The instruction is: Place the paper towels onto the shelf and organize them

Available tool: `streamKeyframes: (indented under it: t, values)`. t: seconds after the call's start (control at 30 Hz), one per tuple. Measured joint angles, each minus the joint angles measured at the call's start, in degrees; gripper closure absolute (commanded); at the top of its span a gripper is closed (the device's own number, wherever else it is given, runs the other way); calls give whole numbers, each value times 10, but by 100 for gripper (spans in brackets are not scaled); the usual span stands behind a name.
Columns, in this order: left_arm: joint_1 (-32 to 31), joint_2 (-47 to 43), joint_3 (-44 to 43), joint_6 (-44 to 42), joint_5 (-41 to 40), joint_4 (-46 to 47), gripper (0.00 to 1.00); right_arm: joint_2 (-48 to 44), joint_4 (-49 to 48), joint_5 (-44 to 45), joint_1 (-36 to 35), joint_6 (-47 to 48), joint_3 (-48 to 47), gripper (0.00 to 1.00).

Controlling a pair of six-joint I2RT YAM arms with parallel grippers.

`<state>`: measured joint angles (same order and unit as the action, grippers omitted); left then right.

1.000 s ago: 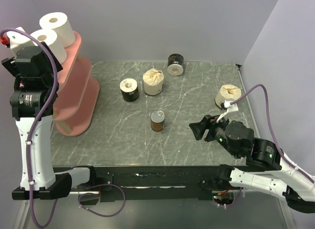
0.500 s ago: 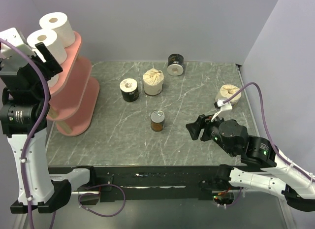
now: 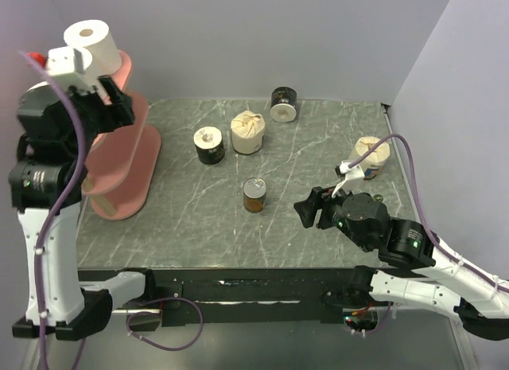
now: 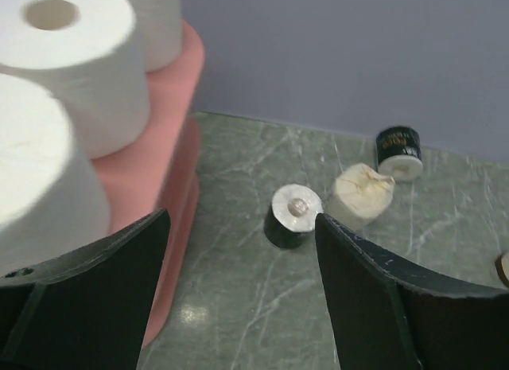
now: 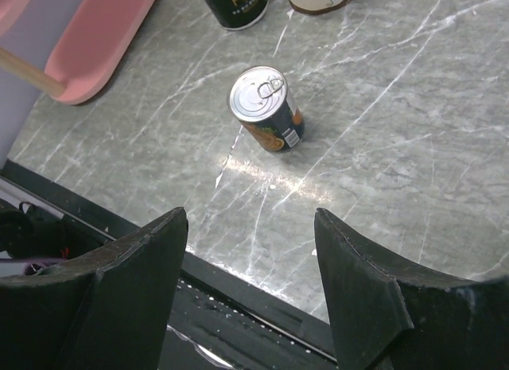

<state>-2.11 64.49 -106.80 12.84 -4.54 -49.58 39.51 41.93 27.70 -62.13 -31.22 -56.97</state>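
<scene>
The pink shelf stands at the table's left. Three white paper towels sit on its top board in the left wrist view: one at the front, one behind it, one at the back. In the top view one white roll shows; my left arm hides the others. On the table stand a black-wrapped roll, a cream roll, another black roll and a cream roll at the right. My left gripper is open and empty beside the shelf top. My right gripper is open and empty, well above the table.
A small brown tin can stands mid-table, ahead of my right gripper; it also shows in the right wrist view. The table's dark front edge lies under the right fingers. Grey walls close the back and right.
My left arm has swung from the shelf's top rolls round toward the table. My right arm has barely moved.
</scene>
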Motion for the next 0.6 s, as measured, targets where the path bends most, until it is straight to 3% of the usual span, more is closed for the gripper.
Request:
streamKeyframes:
  t: [0.33, 0.6]
  values:
    - [-229, 146, 17, -3, -83, 5, 15, -16, -12, 2, 0, 9, 28, 28]
    - [-268, 275, 56, -56, -94, 59, 17, -68, -27, 6, 0, 8, 74, 28]
